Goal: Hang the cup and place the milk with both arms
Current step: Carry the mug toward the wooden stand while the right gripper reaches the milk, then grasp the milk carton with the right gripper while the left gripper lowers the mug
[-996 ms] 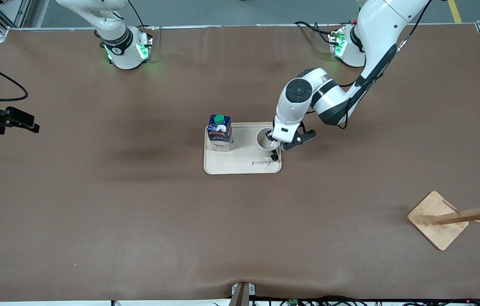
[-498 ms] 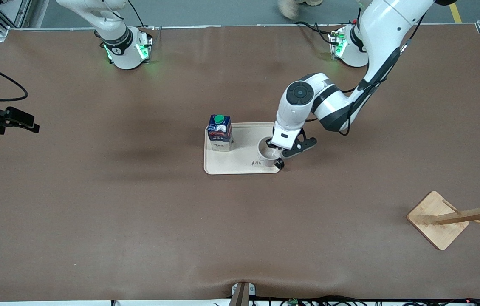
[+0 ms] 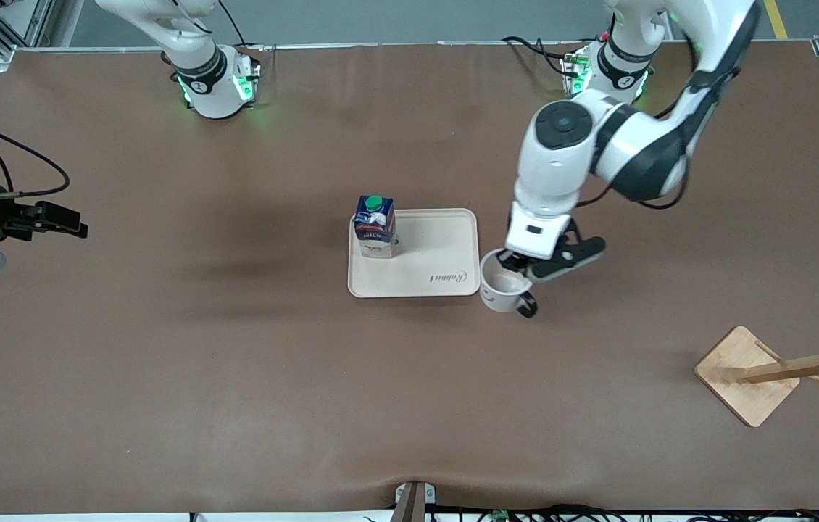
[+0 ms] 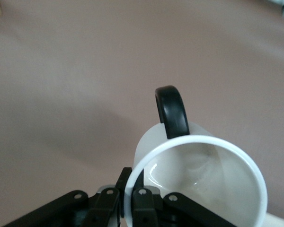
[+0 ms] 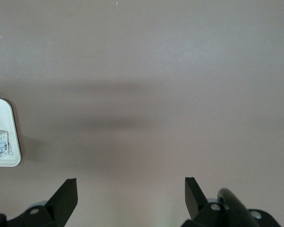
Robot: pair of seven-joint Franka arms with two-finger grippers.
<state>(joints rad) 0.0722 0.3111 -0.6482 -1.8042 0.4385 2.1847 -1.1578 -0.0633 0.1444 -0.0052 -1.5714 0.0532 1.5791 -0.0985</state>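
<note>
Gripping the cup [image 3: 502, 288] by its rim, the left gripper [image 3: 518, 267] leaves the handle free for hanging, while the right gripper [image 5: 130, 196] waits wide open, empty, at the bench edge.

My left gripper [image 3: 512, 267] pinches the cup [image 3: 502, 290], glossy white ceramic with a shiny black handle [image 4: 172, 111]. At lower right, the rack [image 3: 772, 371] looks like pale, smooth wood; the table [image 3: 163, 377] is matt brown.

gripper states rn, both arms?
Left gripper: shut on the cup, pinching its rim, over the table beside the tray.
Right gripper: open, empty, waiting at the right arm's end of the table.
</note>
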